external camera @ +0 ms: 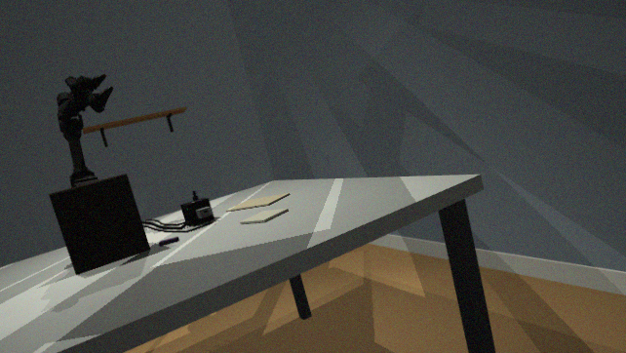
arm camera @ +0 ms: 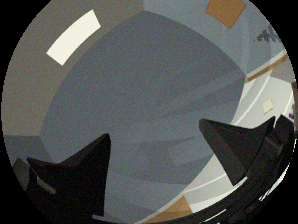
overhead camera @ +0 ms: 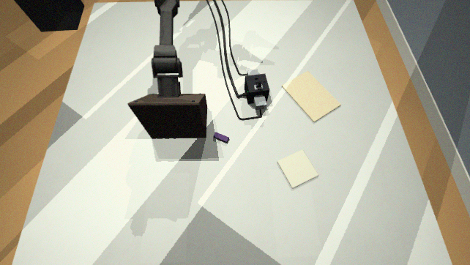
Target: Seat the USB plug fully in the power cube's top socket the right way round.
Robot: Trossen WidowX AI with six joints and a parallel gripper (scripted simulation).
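The power cube point(overhead camera: 257, 90) point(external camera: 191, 215) looks like black plastic, rather matt, and the pincer point(external camera: 108, 82) point(arm camera: 156, 131) has the same dark, dull look — with flat, smooth faces. The table point(overhead camera: 351, 219) point(external camera: 375, 205) shows a smooth pale surface with little shine. The two cream sheets point(overhead camera: 311, 96) point(external camera: 258, 202) seem to be of paper — matt and smooth — while the wall shelf point(external camera: 136, 120) has the brown look of wood.

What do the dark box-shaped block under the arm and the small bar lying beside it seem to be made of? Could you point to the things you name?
The dark brown box-shaped block point(overhead camera: 176, 121) point(external camera: 99, 224): possibly stained wood or painted board, matte; its top looks brownish and no face shows a bright highlight. The small purple bar point(overhead camera: 221, 137) point(external camera: 169, 241): perhaps plastic or coated metal; its colour is even, but it is too small to settle the finish.
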